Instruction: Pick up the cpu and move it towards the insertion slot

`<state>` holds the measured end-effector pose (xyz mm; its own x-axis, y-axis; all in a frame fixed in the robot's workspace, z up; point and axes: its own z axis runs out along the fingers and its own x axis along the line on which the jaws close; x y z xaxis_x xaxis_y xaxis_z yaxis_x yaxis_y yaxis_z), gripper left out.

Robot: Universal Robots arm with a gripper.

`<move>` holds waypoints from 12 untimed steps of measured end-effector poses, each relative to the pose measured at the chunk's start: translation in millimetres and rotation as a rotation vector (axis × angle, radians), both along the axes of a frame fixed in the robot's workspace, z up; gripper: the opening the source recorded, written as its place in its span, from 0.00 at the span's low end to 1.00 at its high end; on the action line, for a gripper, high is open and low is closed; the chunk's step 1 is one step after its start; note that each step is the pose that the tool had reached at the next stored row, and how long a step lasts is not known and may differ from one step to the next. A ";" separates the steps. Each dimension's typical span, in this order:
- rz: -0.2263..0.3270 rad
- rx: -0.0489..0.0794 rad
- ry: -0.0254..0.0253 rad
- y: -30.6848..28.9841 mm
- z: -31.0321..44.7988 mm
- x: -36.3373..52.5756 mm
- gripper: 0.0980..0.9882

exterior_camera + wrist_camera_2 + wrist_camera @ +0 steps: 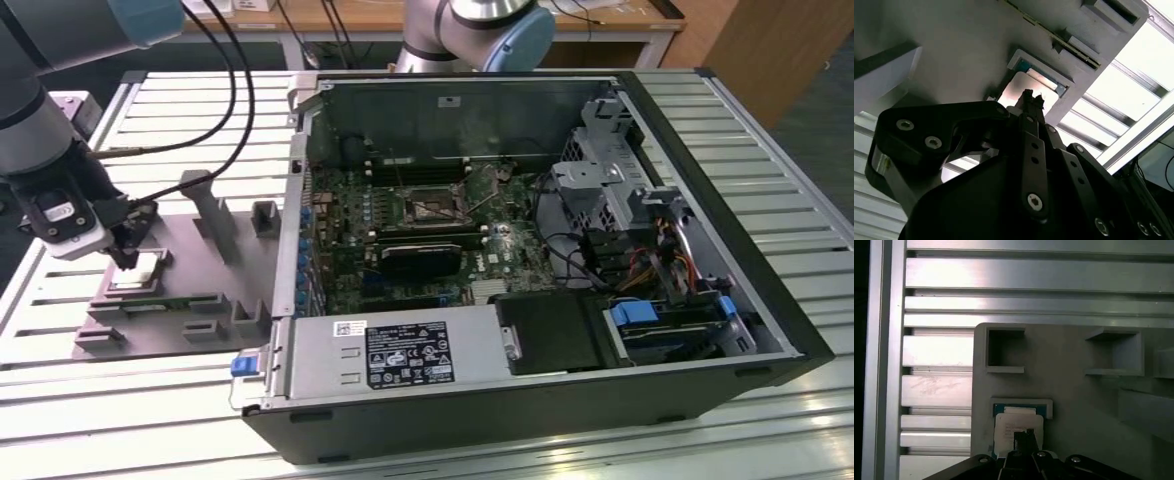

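Observation:
The cpu (pixel 139 272) is a small square chip with a pale metal top. It lies flat in a pocket of the grey fixture plate (pixel 187 305) on the exterior view's left. My gripper (pixel 127 258) hangs straight over it, its two thin fingers pressed together, tips at or just above the chip's top. Both wrist views show the cpu (pixel 1021 90) (pixel 1013 424) under the gripper (pixel 1029 96) (pixel 1024 436). The insertion slot (pixel 430 205), a square metal-framed socket, sits on the motherboard inside the open case, well to the exterior view's right of the gripper.
The open computer case (pixel 721 230) lies on the slatted aluminium table (pixel 160 420), its metal side wall (pixel 296 200) between fixture and motherboard. Grey upright blocks (pixel 203 205) rise from the fixture. A black card (pixel 416 260) and power supply (pixel 387 352) lie near the socket. Cables (pixel 247 90) trail from my arm.

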<state>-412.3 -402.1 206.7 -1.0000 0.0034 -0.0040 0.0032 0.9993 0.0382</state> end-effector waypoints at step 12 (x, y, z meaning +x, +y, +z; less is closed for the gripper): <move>-0.012 0.000 0.0002 -0.1 -8.0 -0.1 0.01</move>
